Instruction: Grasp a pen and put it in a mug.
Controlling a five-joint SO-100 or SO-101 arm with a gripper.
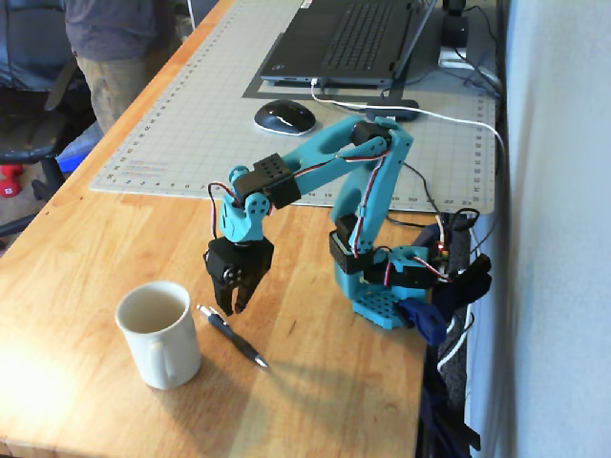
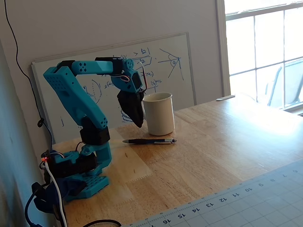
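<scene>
A dark pen (image 1: 232,336) with silver ends lies flat on the wooden table, just right of the cream-white mug (image 1: 158,334), which stands upright and empty. My gripper (image 1: 229,307) points down, hovering a little above the pen's end nearest the mug. Its jaws stand slightly open with nothing between them. In the other fixed view the gripper (image 2: 138,124) hangs just left of the mug (image 2: 158,113), and the pen (image 2: 149,141) lies below it on the table.
The arm's blue base (image 1: 382,286) sits near the table's right edge. A grey cutting mat (image 1: 191,134) holds a mouse (image 1: 284,116) and a laptop (image 1: 353,38). A person (image 1: 119,48) stands at the far left. A whiteboard (image 2: 165,66) leans on the wall.
</scene>
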